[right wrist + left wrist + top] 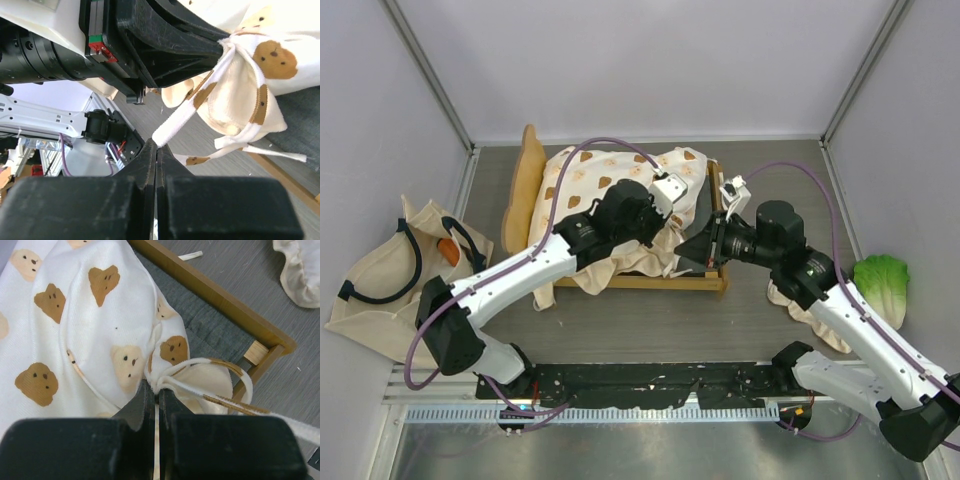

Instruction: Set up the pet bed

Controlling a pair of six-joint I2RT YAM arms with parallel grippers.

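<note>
Beige cloth tote bag (380,290): lies flat at the left edge of the overhead view, black handles looped on top, something orange at its mouth.
Light-wood pet bed (525,190): upper middle of the overhead view, scalloped headboard at its left end, rails running right.
Grey fabric base (210,325): bare near the bed's right-hand corner post, at the right of the left wrist view.
Cream bear-print cushion (610,170): heaped and rumpled on the bed, with one corner bunched up above the grey base.
Left gripper (156,390): clenched on that bunched corner, where the ties start.
White printed tie (182,120): a strap running from the corner down to the lower middle of the right wrist view.
Right gripper (156,147): jaws pressed together on the tie's end, just beside the left gripper, over the bed's right end.
Cream ruffled cloth (785,295): on the table under the right arm, right of the bed.
Green lettuce-leaf toy (885,285): right edge of the overhead view, well apart from the bed.
</note>
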